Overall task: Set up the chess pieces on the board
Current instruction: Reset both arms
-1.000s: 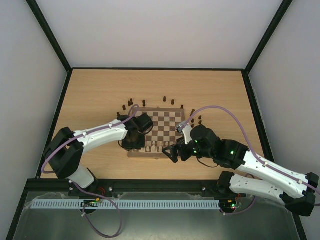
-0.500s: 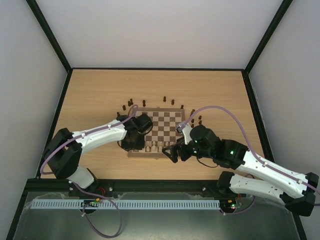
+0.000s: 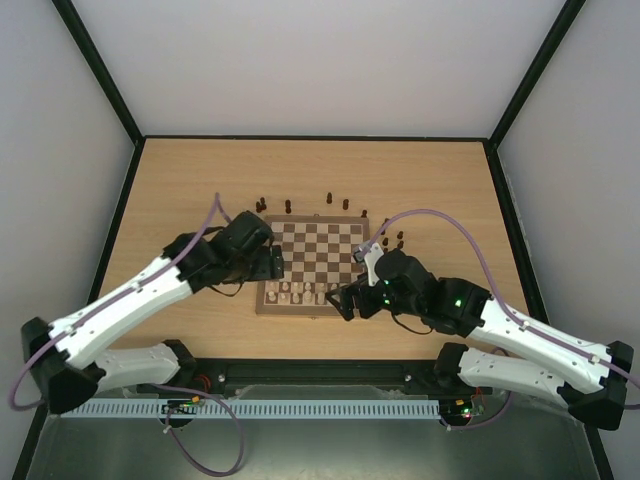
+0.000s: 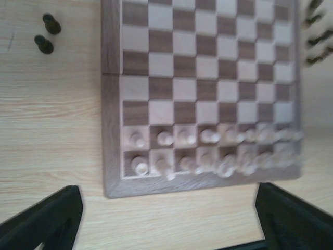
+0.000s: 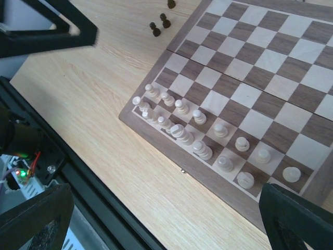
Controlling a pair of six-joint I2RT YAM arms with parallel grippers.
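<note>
Pose is noted first: the left arm [image 3: 130, 300] is stretched from the near left corner diagonally up to the left border of the board [image 3: 325, 245], its white links low over the tabletop [image 3: 420, 180]. The left end effector [image 3: 272, 263] is held just off the board's near-left corner. In the left wrist view its black fingers [image 4: 47, 221] are seen spread wide apart, with only bare tabletop between them and nothing gripped. The right arm [image 3: 530, 335] is extended from the near right, with a purple cable [image 3: 450, 222] looped above it. The right end effector [image 3: 346, 300] is placed at the board's near edge, fully parted and empty. The board is flat, square and wooden, its matt dark brown and cream squares framed by a mid-brown border; it lies at the middle of the pale, fine-grained tabletop. The cream pieces [image 3: 300, 292] are small turned figures with rounded heads, set upright in the two rows nearest the arms. Their exact count cannot be read from the blurred left wrist view. The dark pieces [image 3: 290, 206] are scattered off the board, on the tabletop beyond its far edge and beside its right edge.
</note>
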